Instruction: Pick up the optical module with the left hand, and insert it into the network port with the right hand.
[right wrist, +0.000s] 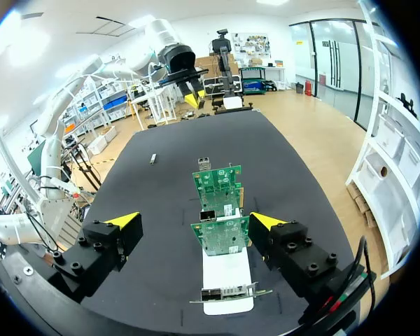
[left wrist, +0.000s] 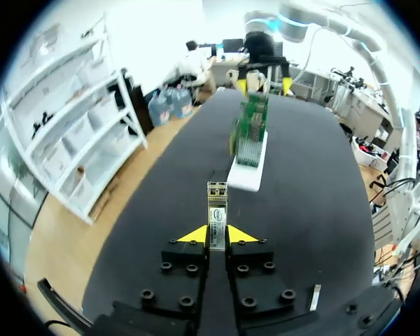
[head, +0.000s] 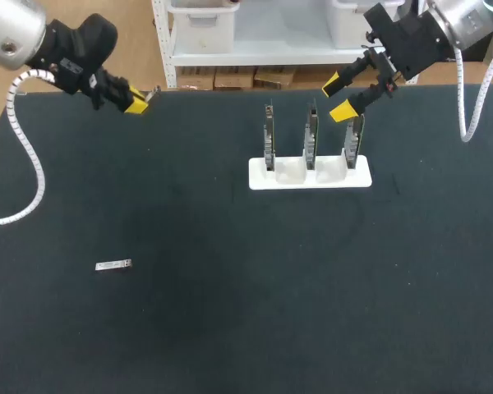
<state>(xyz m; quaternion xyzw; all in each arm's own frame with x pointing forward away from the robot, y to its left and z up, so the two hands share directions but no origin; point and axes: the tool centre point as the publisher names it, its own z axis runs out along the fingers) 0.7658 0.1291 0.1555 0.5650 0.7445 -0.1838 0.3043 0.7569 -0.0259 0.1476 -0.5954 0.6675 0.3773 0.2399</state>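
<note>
A white holder point(head: 310, 176) of three upright network cards point(head: 311, 135) stands at 1 o'clock on the table point(head: 230, 328), with the right gripper point(head: 338, 97) spread wide above it. At 10 o'clock the left gripper point(head: 140, 100) clamps an optical module point(left wrist: 216, 210); a second module point(head: 112, 265) lies at 8 o'clock.

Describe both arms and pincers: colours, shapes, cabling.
Left arm and right arm: silver-grey rounded links, black blocky wrists. Left pincer and right pincer: two black bolted fingers each, yellow wedge tips. White ribbed cable on the left, white cable on the right.
</note>
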